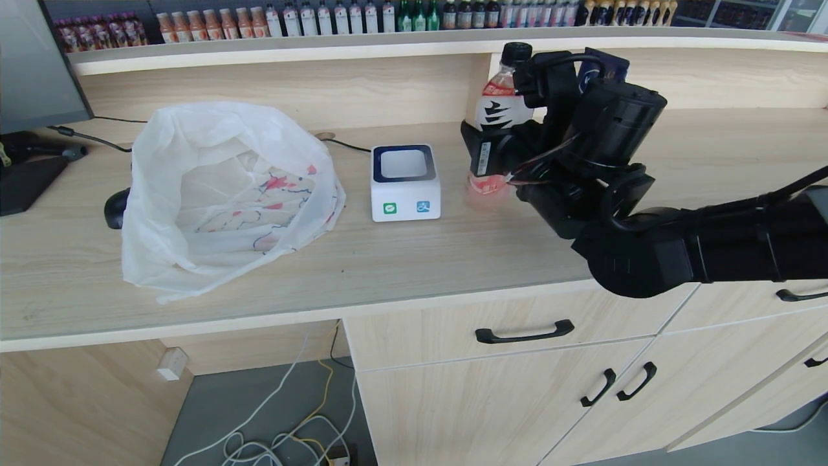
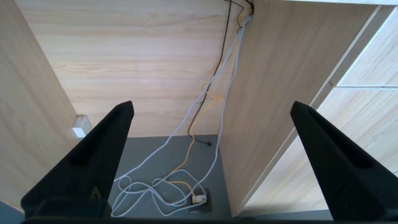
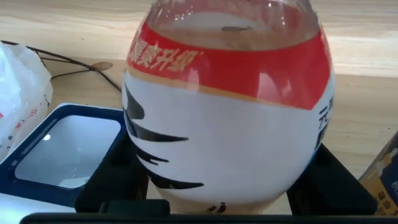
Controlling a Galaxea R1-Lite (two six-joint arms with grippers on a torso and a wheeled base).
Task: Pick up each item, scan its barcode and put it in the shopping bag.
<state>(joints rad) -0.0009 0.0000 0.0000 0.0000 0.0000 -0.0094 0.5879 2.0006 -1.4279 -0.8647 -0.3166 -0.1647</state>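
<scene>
Cables [image 2: 174,180] lay coiled on the floor under the counter [image 1: 388,259]. The left claw [image 2: 211,112] hung above them with its fingers spread wide and nothing between them. Drawer fronts [image 1: 453,362] closed off the near face of the counter at three o'clock from the cables.

On the counter top, the white plastic bag [image 1: 149,252] stood slumped open at nine o'clock from the scanner [image 1: 405,182]. Red and blue marks showed through its wall. They looked like print, and no item could be made out inside.

At three o'clock from the scanner, just beside it, the right claw [image 1: 495,158] was pinched on the lower body of the bottle [image 1: 501,103], which stood upright with its cap at twelve. Whether its base touched the counter or hung just above it could not be told. The right wrist view showed the bottle's label [image 3: 230,124] close up, with the scanner's window off to one side of it.

A dark blue box [image 1: 605,65] sat at one o'clock from the bottle, behind the arm. Farther back, a row of drinks [image 1: 323,19] lined the top shelf.

The task seemed to be at an early stage. The bottle was in hand, but it had not yet been brought over the scanner window or put in the bag. The box probably remained as a further item.
</scene>
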